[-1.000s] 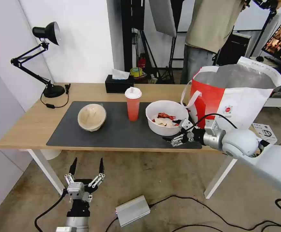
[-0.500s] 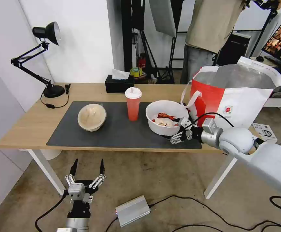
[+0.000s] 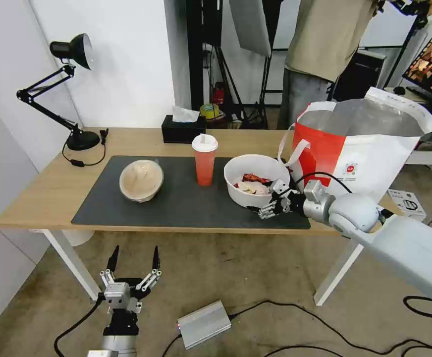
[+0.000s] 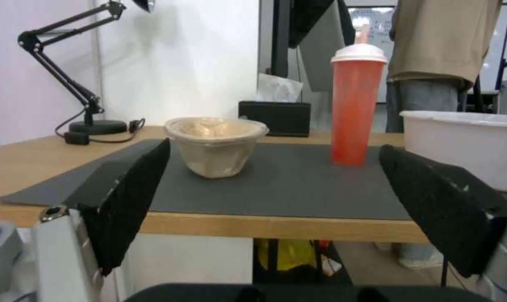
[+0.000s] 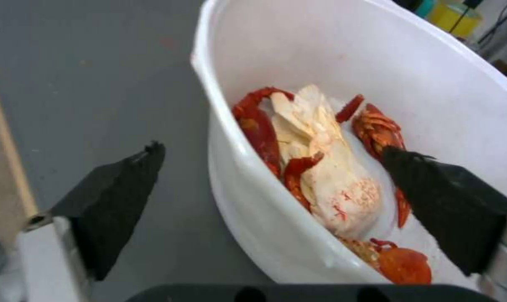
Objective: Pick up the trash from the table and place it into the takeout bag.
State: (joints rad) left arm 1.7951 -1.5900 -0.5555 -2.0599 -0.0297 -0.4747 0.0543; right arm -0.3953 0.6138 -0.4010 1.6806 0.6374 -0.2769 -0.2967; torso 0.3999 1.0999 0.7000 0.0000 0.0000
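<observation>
- The right claw (image 3: 264, 202) was at the near right rim of the white bowl (image 3: 241, 171), its fingers spread wide.
- In the right wrist view one finger (image 5: 116, 201) was outside the bowl wall over the mat (image 5: 97, 84) and the other (image 5: 449, 201) was inside, above the red-and-tan scraps (image 5: 320, 167); I could not tell whether either touched the rim.
- The bowl sat on the mat on the table (image 3: 42, 193), just beside the bag (image 3: 369, 148).
- The red cup (image 3: 204, 159) stood left of the bowl, the beige bowl (image 3: 141, 179) farther left.
- The left claw (image 3: 133, 260) was held in front of the near table edge, wide apart and empty.
</observation>
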